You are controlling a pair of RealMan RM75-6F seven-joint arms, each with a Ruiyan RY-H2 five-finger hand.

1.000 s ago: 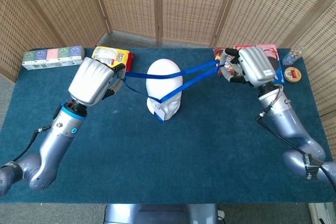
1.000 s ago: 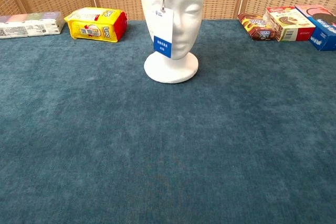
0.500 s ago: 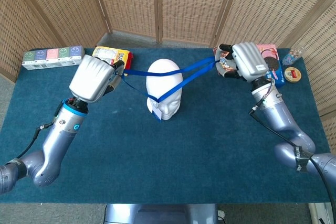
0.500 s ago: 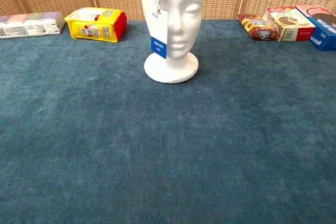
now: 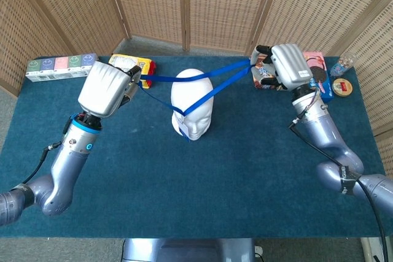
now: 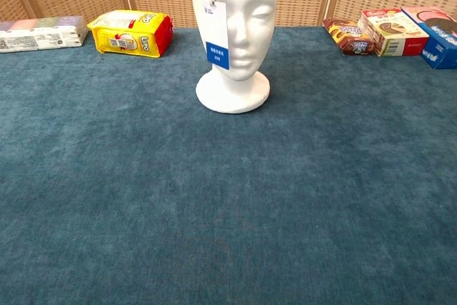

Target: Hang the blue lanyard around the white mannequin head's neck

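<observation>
Both my robot hands stayed at the same height: left robot hand [image 5: 108, 89] and right robot hand [image 5: 287, 67] hold the blue strap lanyard [image 5: 212, 88] tight, stretched over the white foam mannequin head [image 5: 193, 107], badge up at its cheek. Yellow snack bag [image 6: 129, 33] sits near.

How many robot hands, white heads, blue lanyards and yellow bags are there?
robot hands: 2
white head: 1
blue lanyard: 1
yellow bag: 1
Total: 5
</observation>
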